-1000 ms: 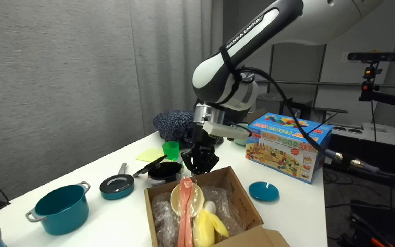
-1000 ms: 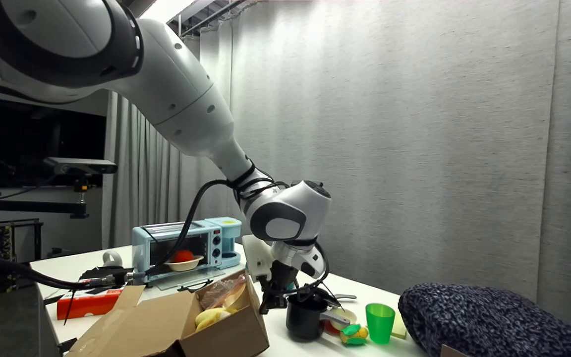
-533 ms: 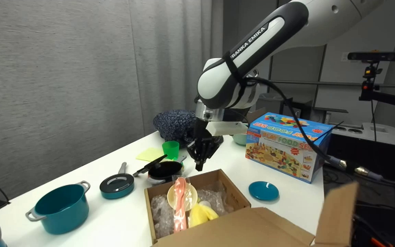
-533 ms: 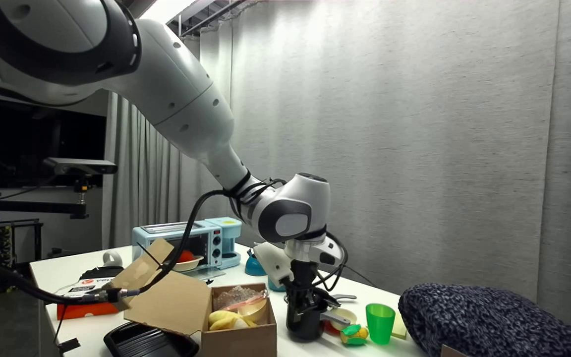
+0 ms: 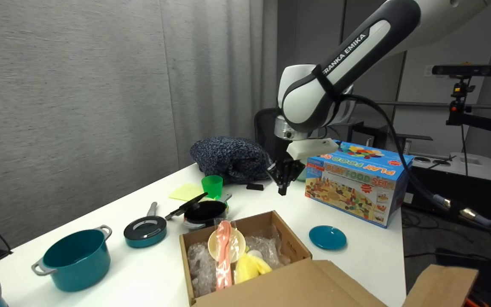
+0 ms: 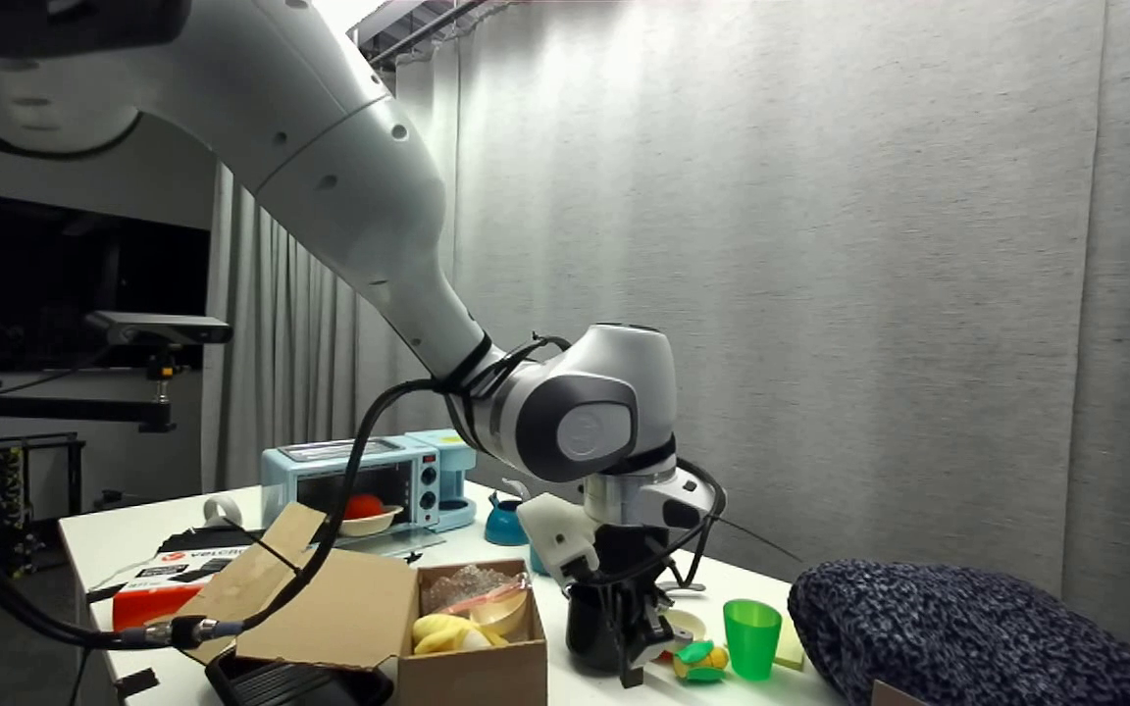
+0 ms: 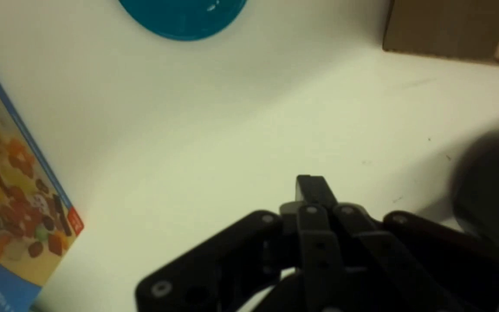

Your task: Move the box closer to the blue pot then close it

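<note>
The brown cardboard box [image 5: 293, 242] stands open and flat on the table, with pink and yellow items inside. Its long flap [image 5: 301, 285] is spread outward. In an exterior view its wall [image 6: 475, 679] and flap [image 6: 334, 610] show too; a box corner [image 7: 442, 28] shows in the wrist view. The blue pot [image 5: 80, 262] stands apart from the box, with the small pan side of the table between; it is mostly hidden in an exterior view. My gripper [image 5: 283, 189] is shut and empty, above the table and apart from the box. It also shows in an exterior view [image 6: 632, 672] and the wrist view [image 7: 312, 186].
A printed toy carton [image 5: 348, 187] stands near the gripper. A teal dish [image 5: 327, 237] lies beside the box. A black pot [image 5: 206, 212], small pan [image 5: 145, 231] and green cup [image 5: 212, 186] stand behind. A black tray [image 6: 300, 681] lies under the flap.
The box was tilted and now sits flat; its flap has swung. My gripper has moved from the box's rim away toward the printed carton.
</note>
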